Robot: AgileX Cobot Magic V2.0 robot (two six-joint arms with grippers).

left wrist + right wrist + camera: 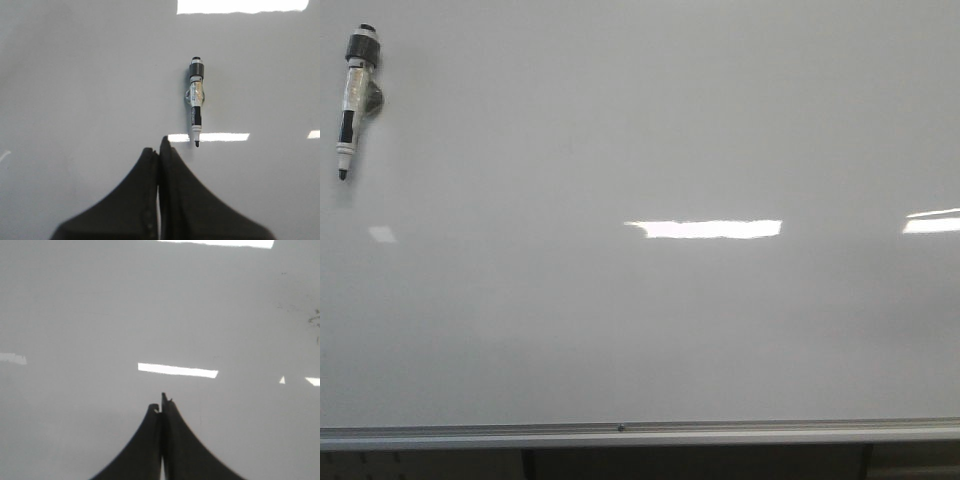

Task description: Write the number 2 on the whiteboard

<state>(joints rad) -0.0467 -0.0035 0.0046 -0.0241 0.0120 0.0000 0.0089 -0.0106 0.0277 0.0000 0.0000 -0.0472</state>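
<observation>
I see no 2 anywhere on the whiteboard [650, 330]; its glossy grey-white face fills the front view, bare of ink there apart from bright light reflections. Its silver rail [620, 433] runs along the bottom edge.

A marker [354, 100] sits at the board's upper left in the front view, upright with a slight tilt, its black tip pointing down and its dark cap end up. Its mid-body is wrapped in something pale and shiny, with a small grey lump on one side. From the left wrist camera I see the same marker [196, 102] lying on the board ahead of my left claw [159, 150], near it but apart, nothing touching.

My left claw is closed, its two dark fingers [175, 200] pressed together with only a hairline seam between them, and it holds nothing. My right claw [161, 402] is likewise pressed together and empty, facing the board [75, 315]. On that view I make out a few faint dark specks [315, 320] near the board's edge; they are too small to read.
</observation>
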